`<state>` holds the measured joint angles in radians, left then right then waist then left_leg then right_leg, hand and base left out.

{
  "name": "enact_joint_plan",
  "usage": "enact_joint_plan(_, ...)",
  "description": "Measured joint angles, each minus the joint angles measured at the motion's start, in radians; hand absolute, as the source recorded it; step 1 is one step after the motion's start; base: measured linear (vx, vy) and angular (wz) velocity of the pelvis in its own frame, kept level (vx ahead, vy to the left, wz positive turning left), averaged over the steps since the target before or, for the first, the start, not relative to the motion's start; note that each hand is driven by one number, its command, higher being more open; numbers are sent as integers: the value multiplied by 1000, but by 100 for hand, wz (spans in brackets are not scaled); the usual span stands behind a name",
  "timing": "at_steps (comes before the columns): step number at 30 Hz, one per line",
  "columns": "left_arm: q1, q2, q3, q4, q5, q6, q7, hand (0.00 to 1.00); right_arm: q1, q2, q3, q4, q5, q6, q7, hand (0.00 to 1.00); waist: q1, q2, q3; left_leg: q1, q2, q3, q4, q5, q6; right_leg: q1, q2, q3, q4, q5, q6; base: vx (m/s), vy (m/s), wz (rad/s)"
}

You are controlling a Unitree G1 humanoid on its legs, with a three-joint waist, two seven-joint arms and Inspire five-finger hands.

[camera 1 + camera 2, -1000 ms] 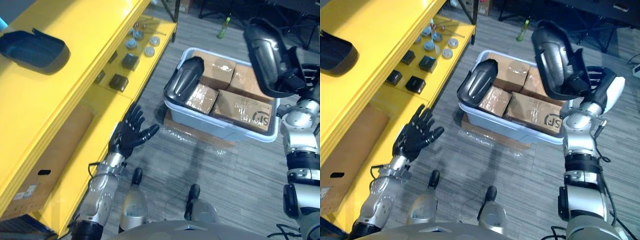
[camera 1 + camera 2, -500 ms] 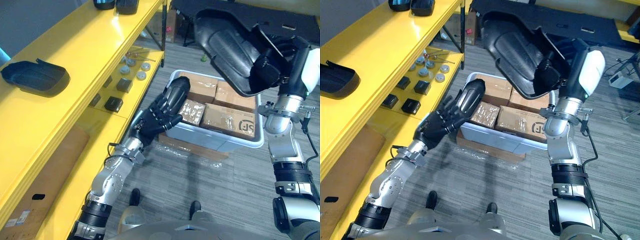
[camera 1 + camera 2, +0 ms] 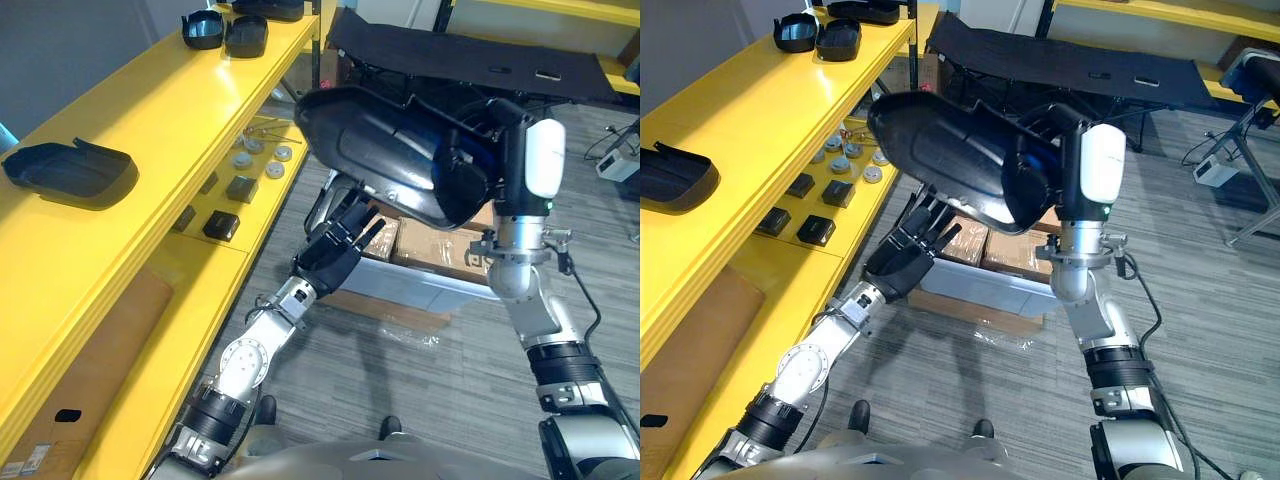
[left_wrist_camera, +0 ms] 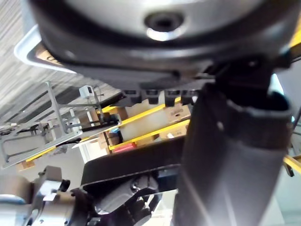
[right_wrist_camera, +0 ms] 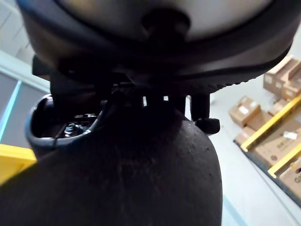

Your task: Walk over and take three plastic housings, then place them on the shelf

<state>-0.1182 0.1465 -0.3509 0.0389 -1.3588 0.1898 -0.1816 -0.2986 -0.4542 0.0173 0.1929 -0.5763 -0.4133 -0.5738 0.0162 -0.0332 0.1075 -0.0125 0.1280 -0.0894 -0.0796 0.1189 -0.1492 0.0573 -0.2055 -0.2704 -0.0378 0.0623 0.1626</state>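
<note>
The black housing [image 3: 385, 150] hangs high at the centre of the head view, right over the grey bin [image 3: 420, 285]. A second ago it stood off the bin's 3 o'clock side, so it has swung toward the yellow shelf [image 3: 150, 150], which runs from 8 to 11 o'clock. The right hand [image 3: 468, 168] carries it, fingers curled round the shell's 3 o'clock end. The left hand [image 3: 335, 250] has come up from low at 7 o'clock to just under the shell, with its fingers straight and spread and holding nothing. I cannot tell whether they touch the shell. I judge the carry is becoming a two-handed set-down. Another housing [image 3: 70, 172] already lies on the shelf top at 9 o'clock.
</note>
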Motion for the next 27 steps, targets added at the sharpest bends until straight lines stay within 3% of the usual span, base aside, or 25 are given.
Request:
enact_joint_plan(10,-13,-21,-63,15,-50,-71,7,100,25,41,122,0,-6,-76,46,0,3,-19,-12,-1,-3,-21,3,1,1,22,0,-27,-11,0,0,-24,-6,6)
enact_joint_plan(16,-12,-21,-77,49,-57,-132,44,100,62,79,133,2,-4,-76,65,0,7,-31,-20,0,-5,-25,3,1,1,31,-1,-33,-17,2,2,-8,-2,2)
enact_joint_plan(17,-12,-21,-80,49,-57,-146,50,0,69,79,137,4,2,-76,66,0,7,-34,-22,0,-5,-25,3,1,1,31,-1,-33,-17,2,2,0,0,0)
enact_joint_plan(27,-11,-29,-68,50,33,-276,162,0,119,137,162,36,5,-91,60,0,7,-41,-27,1,-5,-24,4,1,1,34,-1,-33,-19,2,2,0,0,0)
